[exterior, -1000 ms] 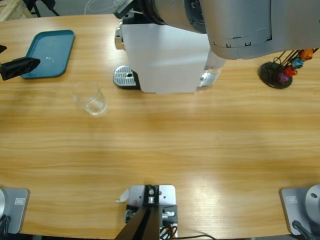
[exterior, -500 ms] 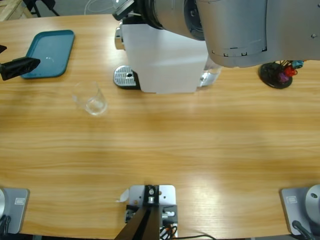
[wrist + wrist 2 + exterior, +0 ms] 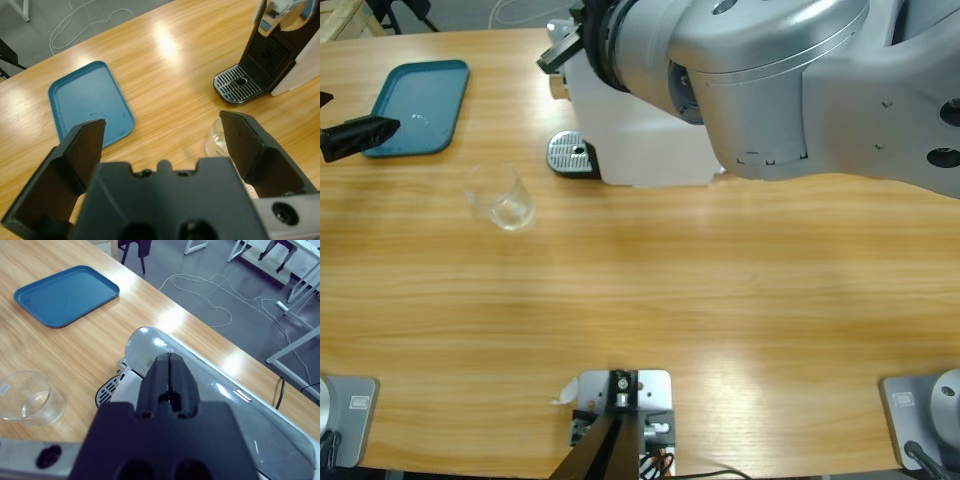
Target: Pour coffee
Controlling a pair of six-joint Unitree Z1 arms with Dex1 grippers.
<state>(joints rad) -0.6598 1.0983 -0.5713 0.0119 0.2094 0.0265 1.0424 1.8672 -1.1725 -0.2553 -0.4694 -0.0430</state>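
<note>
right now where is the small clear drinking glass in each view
High view: the small clear drinking glass sits left of centre, below the drip tray.
Left wrist view: low right, partly behind the left gripper.
Right wrist view: lower left.
Shared landmark: the blue rectangular plastic tray, in all three.

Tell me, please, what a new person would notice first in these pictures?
First is the big silver arm filling the upper right of the high view, its shut right hand above the top of the white coffee machine. Next is the empty clear glass standing on the wood left of the machine's drip tray. The open left hand hovers at the table's left edge beside the blue tray.
</note>
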